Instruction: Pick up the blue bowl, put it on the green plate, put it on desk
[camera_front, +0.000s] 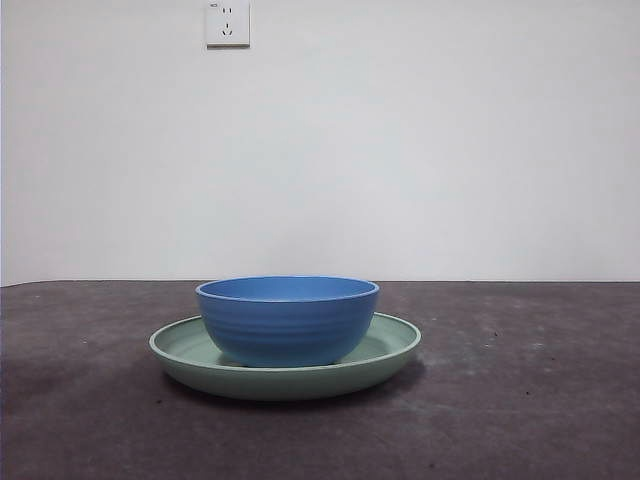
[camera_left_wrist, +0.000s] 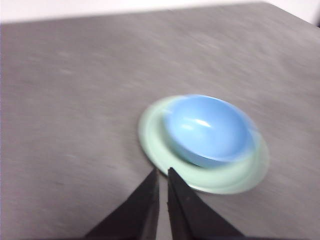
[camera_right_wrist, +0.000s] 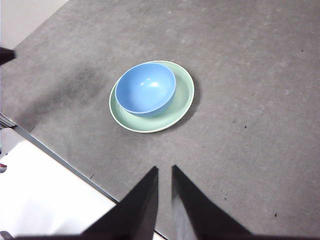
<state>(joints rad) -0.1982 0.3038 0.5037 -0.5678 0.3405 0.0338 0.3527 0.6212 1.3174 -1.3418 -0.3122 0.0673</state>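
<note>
The round, deep, ridged blue bowl (camera_front: 287, 320) sits inside the wide, shallow, pale mint-green plate (camera_front: 385, 352), off-centre toward one rim, on the dark speckled worktop (camera_front: 520, 400). The left end effector (camera_left_wrist: 162, 175) is moving well clear of the plate, jaws nearly closed and empty; the right end effector (camera_right_wrist: 164, 172) hangs well apart from it, likewise narrow and empty. The bowl looks light, rigid and smooth, so slippery; pinching its rim wall seems the surest hold.

lab-like test room | bare white wall (camera_front: 400, 150) | wall socket (camera_front: 227, 23)
</note>
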